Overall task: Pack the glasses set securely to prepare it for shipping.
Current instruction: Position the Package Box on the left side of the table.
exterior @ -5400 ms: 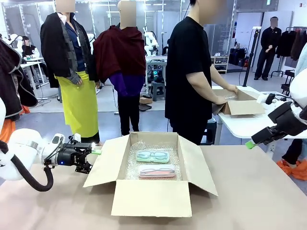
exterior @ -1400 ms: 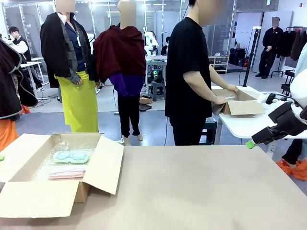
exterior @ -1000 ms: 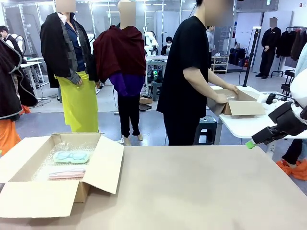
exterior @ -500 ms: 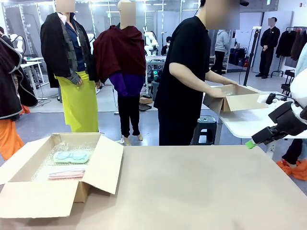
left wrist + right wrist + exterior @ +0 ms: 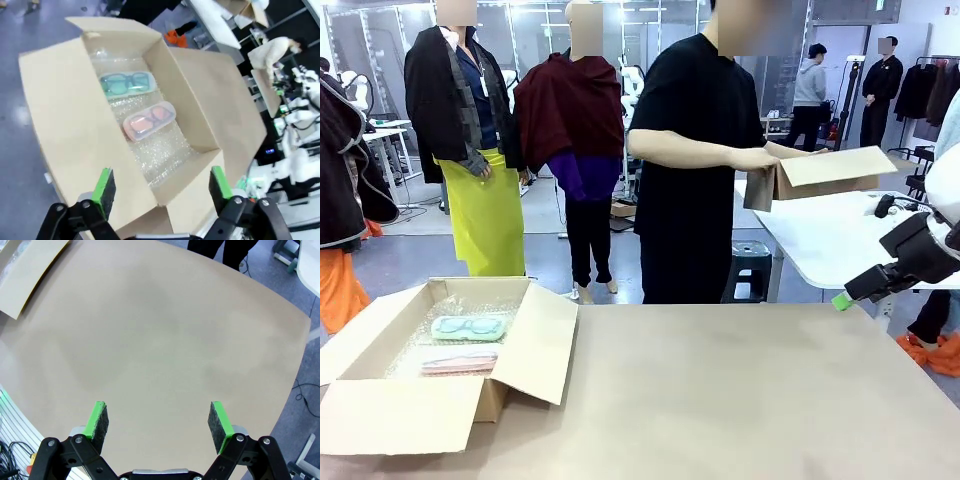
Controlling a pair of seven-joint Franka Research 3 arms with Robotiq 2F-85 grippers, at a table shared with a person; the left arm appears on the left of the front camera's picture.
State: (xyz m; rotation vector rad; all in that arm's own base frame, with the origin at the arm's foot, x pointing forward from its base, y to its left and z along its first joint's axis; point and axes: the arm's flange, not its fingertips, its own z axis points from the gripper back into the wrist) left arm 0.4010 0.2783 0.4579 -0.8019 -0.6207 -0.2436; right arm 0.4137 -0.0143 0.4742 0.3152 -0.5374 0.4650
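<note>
1. Glasses cases, mint green (image 5: 470,326) and pale pink (image 5: 460,361), lie side by side on bubble wrap (image 5: 160,155) inside the open cardboard box (image 5: 535,350) on the table (image 5: 740,400).
2. Left gripper (image 5: 162,186) hovers above the box, jaws apart, empty.
3. Right gripper (image 5: 159,421) is spread wide over bare table.

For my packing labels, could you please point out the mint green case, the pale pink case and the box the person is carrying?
mint green case (image 5: 125,83): left wrist view, lid centre.
pale pink case (image 5: 149,120): left wrist view, lid centre.
carried box (image 5: 835,166): front view, upper flap.

Mint green case (image 5: 125,83) and pale pink case (image 5: 149,120), seemingly closed, side by side on bubble wrap (image 5: 162,152).
</note>
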